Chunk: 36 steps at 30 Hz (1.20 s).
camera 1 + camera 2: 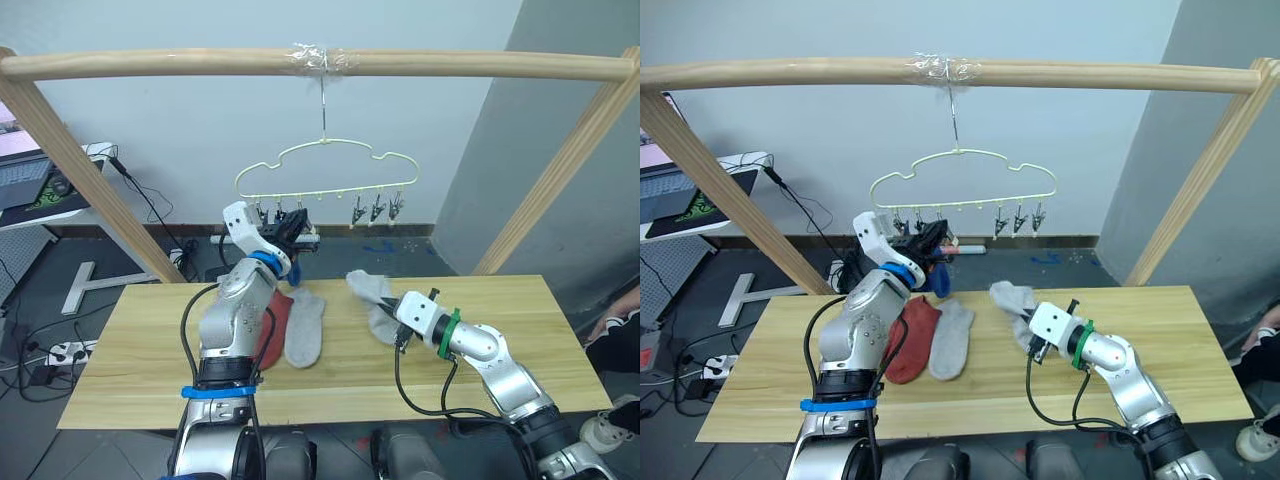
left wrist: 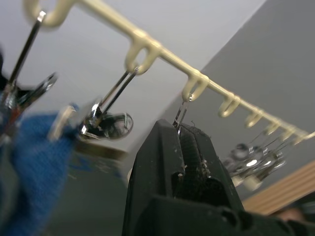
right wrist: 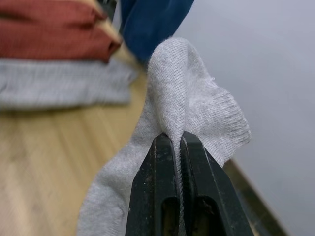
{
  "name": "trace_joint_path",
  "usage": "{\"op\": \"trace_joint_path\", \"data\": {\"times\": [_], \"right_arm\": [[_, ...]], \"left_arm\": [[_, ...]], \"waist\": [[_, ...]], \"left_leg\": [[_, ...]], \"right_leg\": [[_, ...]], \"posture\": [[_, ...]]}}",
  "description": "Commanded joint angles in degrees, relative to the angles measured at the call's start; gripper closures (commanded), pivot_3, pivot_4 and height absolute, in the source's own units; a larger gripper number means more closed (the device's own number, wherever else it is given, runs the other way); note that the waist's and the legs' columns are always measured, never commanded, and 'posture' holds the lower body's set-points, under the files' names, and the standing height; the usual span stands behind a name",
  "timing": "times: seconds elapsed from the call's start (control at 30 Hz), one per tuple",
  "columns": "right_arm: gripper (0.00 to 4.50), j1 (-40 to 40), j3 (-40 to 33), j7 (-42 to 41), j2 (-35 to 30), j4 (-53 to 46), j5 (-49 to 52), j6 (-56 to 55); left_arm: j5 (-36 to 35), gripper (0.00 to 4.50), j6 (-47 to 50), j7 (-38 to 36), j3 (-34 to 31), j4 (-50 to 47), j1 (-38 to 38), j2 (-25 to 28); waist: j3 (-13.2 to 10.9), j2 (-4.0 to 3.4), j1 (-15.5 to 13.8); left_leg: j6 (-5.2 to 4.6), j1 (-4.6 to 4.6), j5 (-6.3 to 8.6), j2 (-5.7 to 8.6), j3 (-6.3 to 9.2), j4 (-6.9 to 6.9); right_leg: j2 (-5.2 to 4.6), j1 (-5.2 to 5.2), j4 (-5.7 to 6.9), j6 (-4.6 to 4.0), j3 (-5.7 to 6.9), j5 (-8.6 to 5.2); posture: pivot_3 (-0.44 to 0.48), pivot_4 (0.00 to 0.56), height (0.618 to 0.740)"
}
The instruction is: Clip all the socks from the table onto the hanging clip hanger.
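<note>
Under the wooden bar, the clip hanger (image 1: 326,170) hangs by its hook, its clips in a row along the bottom. The left gripper (image 1: 291,229) is raised to the clips at its left end, its fingers clenched on one clip (image 2: 181,116), with a blue sock (image 1: 937,277) dangling just beside it. Near the table's (image 1: 140,380) back edge, the right gripper (image 1: 395,327) pinches a grey sock (image 1: 372,294). A rust-red sock (image 1: 912,340) and another grey sock (image 1: 305,327) lie side by side, left of centre.
</note>
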<state>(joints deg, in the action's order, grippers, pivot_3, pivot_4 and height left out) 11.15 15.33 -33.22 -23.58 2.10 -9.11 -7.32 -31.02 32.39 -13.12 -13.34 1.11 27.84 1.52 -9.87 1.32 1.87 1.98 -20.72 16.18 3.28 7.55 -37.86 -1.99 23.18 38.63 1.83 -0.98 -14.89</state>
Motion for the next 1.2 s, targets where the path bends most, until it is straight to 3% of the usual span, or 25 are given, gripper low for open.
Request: {"op": "trace_joint_path", "data": {"times": [0.03,0.3,1.2], "right_arm": [[4.48,-0.11,-0.47,1.45,1.39,-5.13,0.72,-1.54],[4.48,1.67,-0.05,1.64,3.78,-6.53,0.99,0.13],[4.48,3.16,-0.33,1.45,6.79,-7.83,3.37,1.62]], "left_arm": [[-7.69,4.5,8.59,2.41,-3.6,-1.46,-1.24,-0.75],[-15.88,4.5,13.25,5.47,-5.68,-3.8,-0.89,-1.77],[-20.92,4.5,14.48,6.24,-4.11,-5.64,-1.74,-0.48]], "waist": [[-0.03,0.04,-0.02],[-0.16,0.18,-0.14],[-0.4,0.16,-0.23]], "left_leg": [[0.0,0.0,0.0,0.0,0.01,0.0],[0.07,0.0,-0.04,0.01,0.02,0.0],[0.25,-0.18,-0.13,0.01,0.04,0.17]], "right_leg": [[0.0,0.0,0.0,0.0,0.01,0.0],[0.0,-0.02,-0.05,-0.01,-0.01,-0.01],[0.0,-0.03,-0.64,-0.02,0.01,0.0]], "posture": [[0.002,0.18,0.74],[0.003,0.177,0.74],[0.008,0.183,0.74]]}}
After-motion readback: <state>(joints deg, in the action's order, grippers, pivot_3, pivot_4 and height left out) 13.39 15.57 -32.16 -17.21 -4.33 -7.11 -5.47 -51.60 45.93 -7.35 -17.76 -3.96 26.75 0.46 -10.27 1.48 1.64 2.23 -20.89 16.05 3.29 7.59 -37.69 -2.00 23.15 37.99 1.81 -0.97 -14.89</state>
